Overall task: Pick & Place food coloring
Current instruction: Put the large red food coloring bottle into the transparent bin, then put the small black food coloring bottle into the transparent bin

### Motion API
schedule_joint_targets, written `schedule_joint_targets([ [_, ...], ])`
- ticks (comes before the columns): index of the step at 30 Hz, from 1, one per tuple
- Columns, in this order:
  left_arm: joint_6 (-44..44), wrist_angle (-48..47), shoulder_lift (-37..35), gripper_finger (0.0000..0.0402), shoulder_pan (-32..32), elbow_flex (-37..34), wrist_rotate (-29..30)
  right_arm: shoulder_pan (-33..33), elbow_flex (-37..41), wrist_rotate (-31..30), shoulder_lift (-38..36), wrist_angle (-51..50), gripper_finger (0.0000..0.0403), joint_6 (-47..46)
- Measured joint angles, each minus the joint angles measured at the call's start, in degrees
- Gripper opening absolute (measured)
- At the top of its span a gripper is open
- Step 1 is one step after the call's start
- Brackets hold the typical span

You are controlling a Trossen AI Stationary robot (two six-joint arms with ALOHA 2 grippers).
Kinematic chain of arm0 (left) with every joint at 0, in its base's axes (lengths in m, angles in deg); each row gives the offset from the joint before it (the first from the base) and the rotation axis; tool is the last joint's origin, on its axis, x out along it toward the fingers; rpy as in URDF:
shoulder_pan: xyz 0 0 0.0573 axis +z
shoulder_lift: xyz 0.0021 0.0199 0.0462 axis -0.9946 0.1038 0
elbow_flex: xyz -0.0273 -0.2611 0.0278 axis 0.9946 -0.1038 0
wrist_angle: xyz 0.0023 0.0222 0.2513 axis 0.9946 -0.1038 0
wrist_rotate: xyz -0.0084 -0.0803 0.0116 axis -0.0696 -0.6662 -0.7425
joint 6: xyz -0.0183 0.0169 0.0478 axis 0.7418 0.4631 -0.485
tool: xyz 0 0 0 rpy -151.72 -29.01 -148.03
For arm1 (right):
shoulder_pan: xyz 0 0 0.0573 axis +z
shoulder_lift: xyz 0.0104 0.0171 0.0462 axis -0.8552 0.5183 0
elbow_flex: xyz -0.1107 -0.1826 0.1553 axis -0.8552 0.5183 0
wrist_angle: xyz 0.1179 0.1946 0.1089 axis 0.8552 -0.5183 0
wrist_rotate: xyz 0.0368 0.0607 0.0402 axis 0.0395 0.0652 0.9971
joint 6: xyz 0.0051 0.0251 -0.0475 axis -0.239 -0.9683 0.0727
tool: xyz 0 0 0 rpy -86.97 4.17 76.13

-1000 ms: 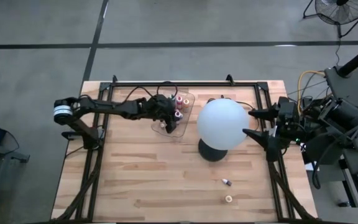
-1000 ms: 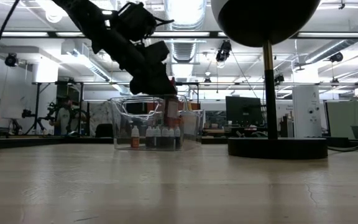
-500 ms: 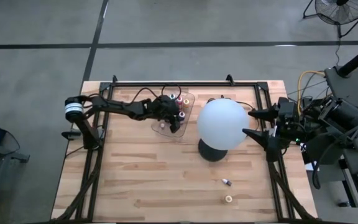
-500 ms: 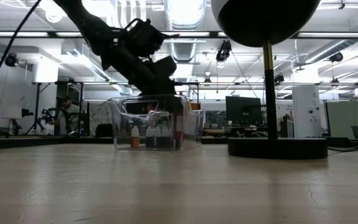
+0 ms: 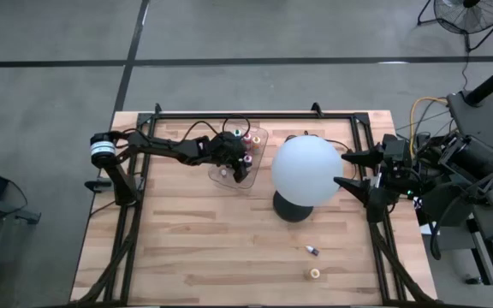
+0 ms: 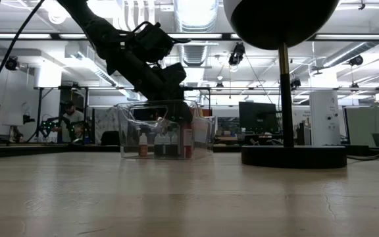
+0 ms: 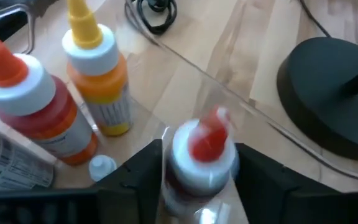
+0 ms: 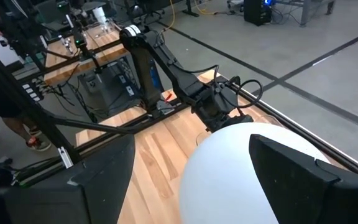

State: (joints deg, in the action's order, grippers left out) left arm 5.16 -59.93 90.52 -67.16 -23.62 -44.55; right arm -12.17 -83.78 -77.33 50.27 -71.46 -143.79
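Note:
The clear tray (image 5: pixel 261 137) at the table's far middle holds several food coloring bottles standing upright, among them an orange one with a yellow cap (image 7: pixel 98 81) and a red one with an orange cap (image 7: pixel 36 106). My left gripper (image 7: pixel 199 163) reaches slanting down into the tray (image 6: pixel 127 131). Its fingers are a little apart, one on each side of a red-tipped, white-collared bottle (image 7: pixel 202 149) that stands on the tray floor (image 6: pixel 188 141). My right gripper (image 5: pixel 350 171) hangs open and raised at the table's right edge, next to the white globe (image 5: pixel 306 169). My left gripper has the red-tipped bottle's collar (image 7: pixel 179 163) between its two fingers, which come slanting down from the table's left. The bottle stands upright on the tray floor. I cannot tell whether the fingers touch it.
The globe's black base (image 5: pixel 291 208) stands just right of the tray. A tiny dark bottle (image 5: pixel 312 251) and a small yellowish ring (image 5: pixel 315 274) lie on the bare wood near the front right. A black cable (image 7: pixel 157 12) lies beyond the tray.
My left gripper has gone down into the tray with the red-tipped bottle. The bottle hung a little higher a second ago and now stands on the tray floor among the other bottles.

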Motion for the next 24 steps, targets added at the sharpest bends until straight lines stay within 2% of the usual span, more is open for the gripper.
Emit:
schedule_joint_targets([
  [6,0.18,-0.08,-0.18,0.0215,-0.04,0.32,-0.05,0.00,0.00,0.00,0.02,0.00,0.0309,0.29],
  [11,0.27,-5.29,-1.28,0.0254,-0.14,2.42,-1.05,0.00,0.00,0.00,0.02,0.00,0.0304,0.36],
  [16,-0.15,-10.71,-5.37,0.0262,-0.28,5.41,1.13,0.00,0.00,-0.04,0.02,0.00,0.0309,0.38],
  [24,2.29,-23.93,-16.65,0.0262,-2.26,10.35,5.08,0.47,0.06,1.76,0.02,-0.31,0.0318,-0.47],
])
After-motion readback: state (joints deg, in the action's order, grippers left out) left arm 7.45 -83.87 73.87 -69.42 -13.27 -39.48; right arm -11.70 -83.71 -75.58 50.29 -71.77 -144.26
